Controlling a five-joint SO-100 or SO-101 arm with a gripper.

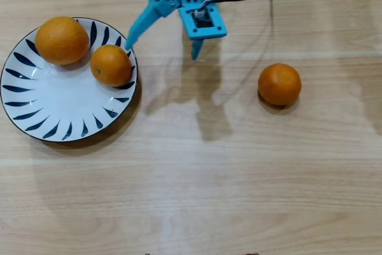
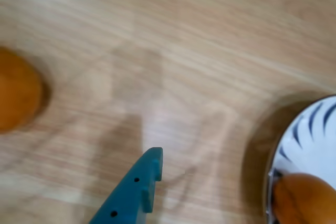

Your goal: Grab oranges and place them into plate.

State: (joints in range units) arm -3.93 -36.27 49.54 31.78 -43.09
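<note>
Two dimpled oranges [image 1: 61, 40] [image 1: 111, 64] resting on blue-stroked white ceramic plate [image 1: 42, 100]; third [image 1: 279, 84] alone on wooden desk [image 1: 197, 177]. Blue fingers [image 1: 161, 49] spread wide, empty. Next, probably: swing toward remaining orange.

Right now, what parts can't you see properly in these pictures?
- Arm: the overhead view's top edge cuts off everything above the gripper.
- Second finger: the wrist view shows only one blue finger; the other is out of frame.
- Lone orange: blurred and cut by the wrist view's left edge.
- Plate: mostly cut by the wrist view's right edge.
- Plate rim: partly hidden under the large orange in the overhead view.
</note>
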